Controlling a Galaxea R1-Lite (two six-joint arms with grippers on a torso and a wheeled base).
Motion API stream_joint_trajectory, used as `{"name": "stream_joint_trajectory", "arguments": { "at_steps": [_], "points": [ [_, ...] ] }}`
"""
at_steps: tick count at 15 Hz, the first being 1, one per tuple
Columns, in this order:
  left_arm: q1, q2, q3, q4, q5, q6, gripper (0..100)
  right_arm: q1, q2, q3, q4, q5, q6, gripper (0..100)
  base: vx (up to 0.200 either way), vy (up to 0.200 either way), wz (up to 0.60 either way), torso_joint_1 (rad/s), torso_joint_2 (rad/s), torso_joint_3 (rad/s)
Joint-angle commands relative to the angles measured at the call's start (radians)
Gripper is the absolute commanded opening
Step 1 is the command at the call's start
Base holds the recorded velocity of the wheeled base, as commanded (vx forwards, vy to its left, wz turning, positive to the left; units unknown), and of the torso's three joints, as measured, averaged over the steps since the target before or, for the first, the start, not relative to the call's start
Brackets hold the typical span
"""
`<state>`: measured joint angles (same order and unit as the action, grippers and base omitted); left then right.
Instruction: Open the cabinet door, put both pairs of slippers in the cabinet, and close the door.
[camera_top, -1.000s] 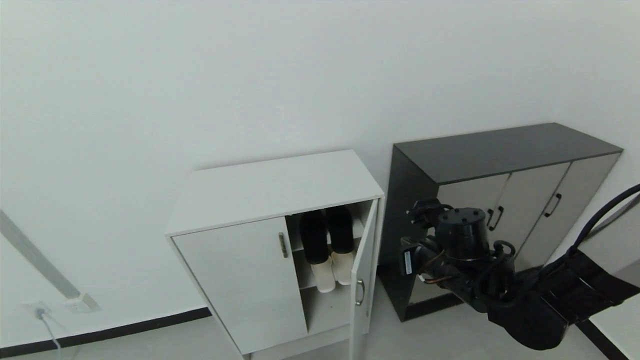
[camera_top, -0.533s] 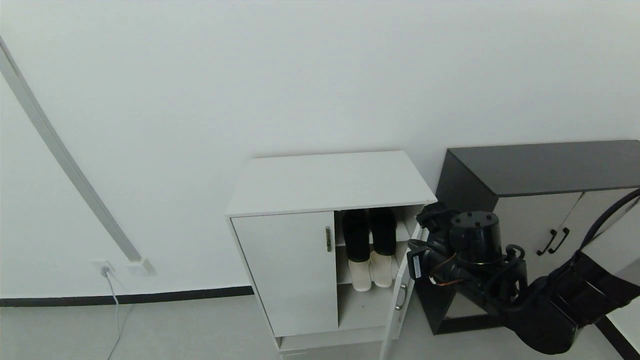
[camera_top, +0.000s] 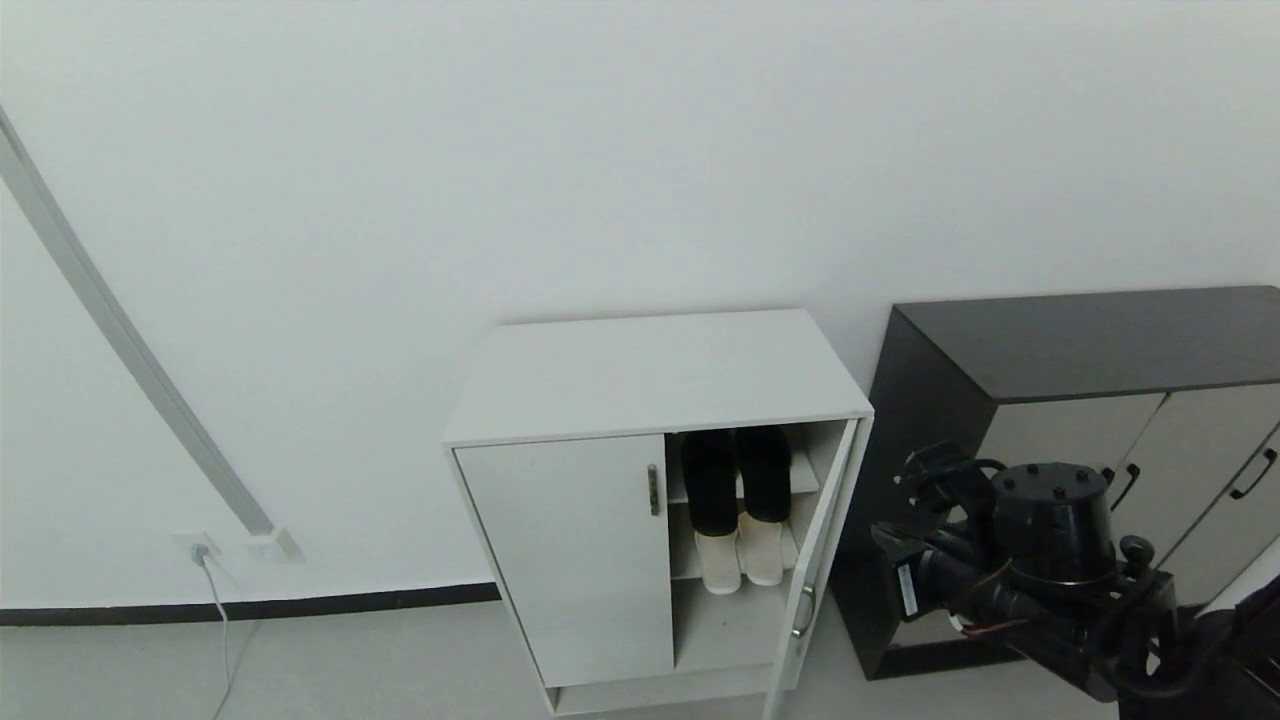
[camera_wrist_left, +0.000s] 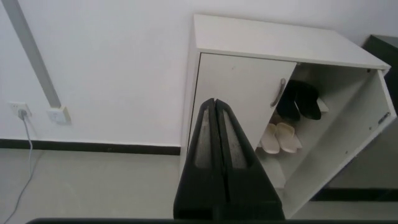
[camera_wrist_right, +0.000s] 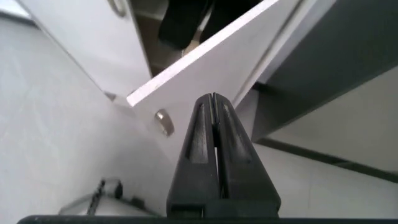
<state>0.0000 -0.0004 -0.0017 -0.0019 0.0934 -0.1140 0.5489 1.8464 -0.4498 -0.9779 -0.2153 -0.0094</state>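
Both slipper pairs are in the cabinet — only the door, just ahead of the narrow, empty right pincer, needs closing.

Centre of the head view, the white cabinet shows smooth, matt laminate board, and its handle is dull brushed metal. Inside, the black slippers look soft and matt, like cloth; the white slippers look smooth, foam or plastic. At right, the dark cabinet has a matt charcoal top. The wall is flat matt paint, the floor smooth and faintly shiny. Left gripper and right gripper: matt black plastic.
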Motion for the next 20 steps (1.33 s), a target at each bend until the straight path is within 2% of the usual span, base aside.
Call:
{"name": "stream_joint_trajectory", "arguments": {
  "at_steps": [1, 5, 8, 20],
  "points": [
    [0.002, 0.000, 0.000, -0.001, 0.000, -0.001, 0, 0.000, -0.009, 0.071, -0.010, -0.001, -0.001, 0, 0.200, 0.000, 0.00, 0.017, 0.01, 0.002],
    [0.002, 0.000, 0.000, -0.001, 0.000, -0.001, 0, 0.005, 0.109, 0.089, -0.108, 0.001, 0.002, 0, 0.050, 0.000, 0.00, 0.003, 0.00, -0.001],
    [0.002, 0.000, 0.000, -0.001, 0.000, -0.001, 0, 0.000, 0.252, 0.025, -0.222, -0.001, -0.004, 0, 0.000, 0.000, 0.00, 0.000, 0.00, 0.000],
    [0.002, 0.000, 0.000, -0.001, 0.000, -0.001, 0, -0.069, 0.508, -0.392, -0.170, 0.039, -0.003, 0, 0.000, 0.000, 0.00, 0.000, 0.00, 0.000]
  ]
}}
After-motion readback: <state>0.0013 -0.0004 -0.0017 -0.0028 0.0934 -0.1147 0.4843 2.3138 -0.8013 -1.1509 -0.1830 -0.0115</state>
